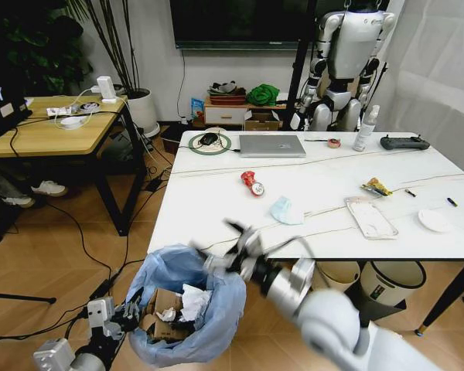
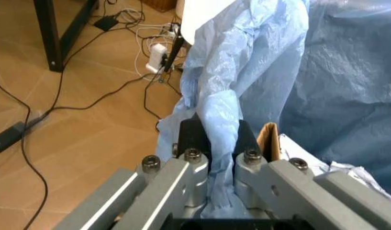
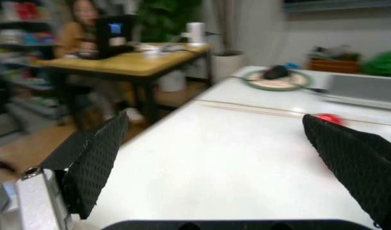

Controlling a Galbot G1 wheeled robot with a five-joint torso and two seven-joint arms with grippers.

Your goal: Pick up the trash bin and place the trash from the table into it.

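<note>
We see the trash bin [image 1: 187, 313], lined with billowing blue plastic, held below the worktop's [image 1: 216, 224] near-left corner, just outside its near edge. Our left gripper [image 2: 216, 143] has its jaws pinched shut on a fold of the bag at the bin's rim. Cardboard and white tissue already lie inside.

Our right gripper [image 3: 221, 163] hovers over the worktop's near-left area with jaws spread wide and nothing between them. Ahead of it lie the crushed red can [image 1: 253, 183] and the light blue face mask [image 1: 286, 210], mid-worktop. More litter sits toward the right edge: a wrapper [image 1: 377, 186] and a white disc [image 1: 433, 220].

We judge the main risk to be the thin bag: a grip on plastic alone could slip or tear, tilting the bin. The can could also roll if nudged.

The near-left area looks bare, leaving room to reach. The laptop [image 1: 271, 145] and spray bottle [image 1: 364, 128] stand toward the far edge, well apart.
</note>
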